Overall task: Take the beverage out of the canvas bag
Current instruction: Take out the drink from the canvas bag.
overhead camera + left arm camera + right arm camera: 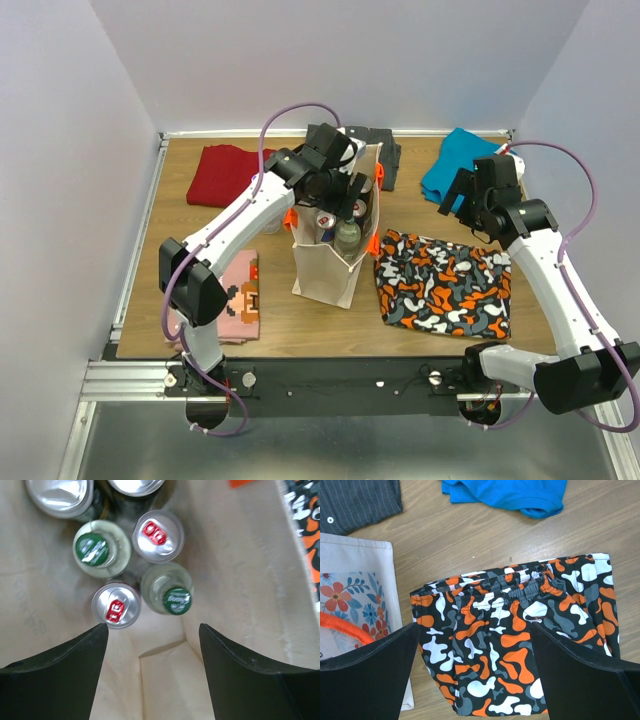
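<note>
No words or numbers can be read in any view. One green bottle cap (91,548) has white marks on top that look like writing, but they are too blurry to read. The other green bottle cap (177,600) has the same kind of blurry white marks. Faint grey marks show on the inside wall of the canvas bag (30,605), too pale to read. The bag's outside shows only a flower picture (350,600)

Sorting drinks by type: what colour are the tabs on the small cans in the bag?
The tabs are red, clearest in the left wrist view.
</note>
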`<state>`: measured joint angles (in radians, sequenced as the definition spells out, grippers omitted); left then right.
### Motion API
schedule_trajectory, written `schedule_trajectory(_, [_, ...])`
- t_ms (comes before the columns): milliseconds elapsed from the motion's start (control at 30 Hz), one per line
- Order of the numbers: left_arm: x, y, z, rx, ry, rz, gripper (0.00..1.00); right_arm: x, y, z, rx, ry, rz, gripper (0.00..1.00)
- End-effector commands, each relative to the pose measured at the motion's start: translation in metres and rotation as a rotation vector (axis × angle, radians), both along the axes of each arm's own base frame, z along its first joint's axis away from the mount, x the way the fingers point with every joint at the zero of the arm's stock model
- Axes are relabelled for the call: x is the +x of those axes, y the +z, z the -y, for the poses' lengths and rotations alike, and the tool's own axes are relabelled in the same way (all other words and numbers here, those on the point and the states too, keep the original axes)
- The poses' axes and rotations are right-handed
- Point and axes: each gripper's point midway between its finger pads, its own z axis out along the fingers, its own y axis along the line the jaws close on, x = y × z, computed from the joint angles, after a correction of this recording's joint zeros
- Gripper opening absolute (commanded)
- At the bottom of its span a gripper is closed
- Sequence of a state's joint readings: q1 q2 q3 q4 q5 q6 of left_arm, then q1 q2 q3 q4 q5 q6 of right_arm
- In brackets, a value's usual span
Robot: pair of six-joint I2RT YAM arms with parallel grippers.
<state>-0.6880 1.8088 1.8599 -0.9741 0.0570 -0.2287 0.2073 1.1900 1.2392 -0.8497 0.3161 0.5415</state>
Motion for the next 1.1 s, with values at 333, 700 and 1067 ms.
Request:
schedule_trajectory(333, [-0.016, -0.014, 0.022, 0.018, -0.060, -0.013, 0.75, -0.006, 0.012, 0.002, 0.012, 0.003, 0.025, 1.00])
schedule_trajectory(700, [-0.009, -0.021, 0.035, 0.029, -0.066, 0.013, 0.75, -0.009, 0.012, 0.000, 0.021, 0.015, 0.031, 1.00])
schedule_trajectory(1067, [-0.004, -0.034, 0.043, 0.058, -0.063, -0.011, 0.71, -0.012, 0.010, 0.002, 0.015, 0.009, 0.028, 1.00])
